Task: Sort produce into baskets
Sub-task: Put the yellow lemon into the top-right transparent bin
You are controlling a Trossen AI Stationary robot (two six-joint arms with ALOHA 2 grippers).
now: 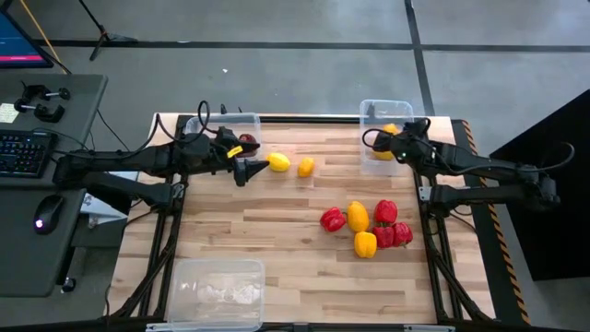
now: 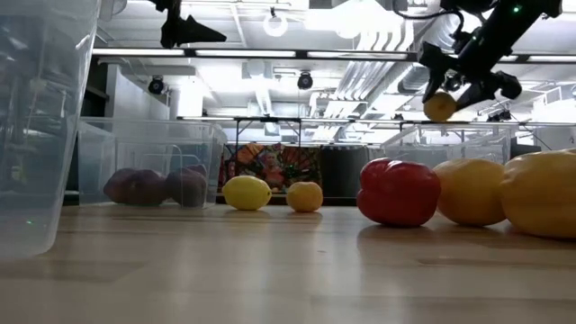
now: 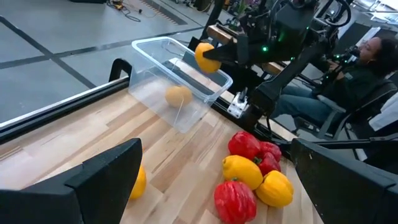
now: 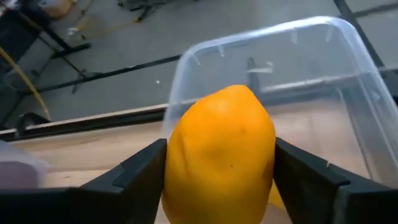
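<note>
My right gripper point(image 1: 387, 140) is shut on a yellow-orange lemon point(image 4: 219, 155), held high over the far right clear tub point(image 1: 373, 112), in which another lemon point(image 3: 178, 95) lies. My left gripper point(image 1: 247, 170) is open and empty, raised above the table point(image 2: 184, 29), just left of two lemons point(image 1: 278, 162) point(image 1: 306, 167) lying on the wood. The far left tub point(image 1: 241, 120) holds dark maroon fruits point(image 2: 148, 186). Red and yellow bell peppers point(image 1: 369, 226) lie in a cluster at the right middle. My right gripper pinches the lemon's two opposite sides point(image 4: 177, 168) between its two fingers point(image 4: 134, 171), one on each side of its widest part. The lemon is lifted clear, above the tub's rim, as the low view point(image 2: 440, 106) shows.
A third clear tub point(image 1: 217, 286) stands at the near left edge and looms large in the low view point(image 2: 40, 117). A desk with a keyboard point(image 1: 23, 152) and a mouse stands left of the table. A person point(image 3: 364, 59) sits beyond the table's right side.
</note>
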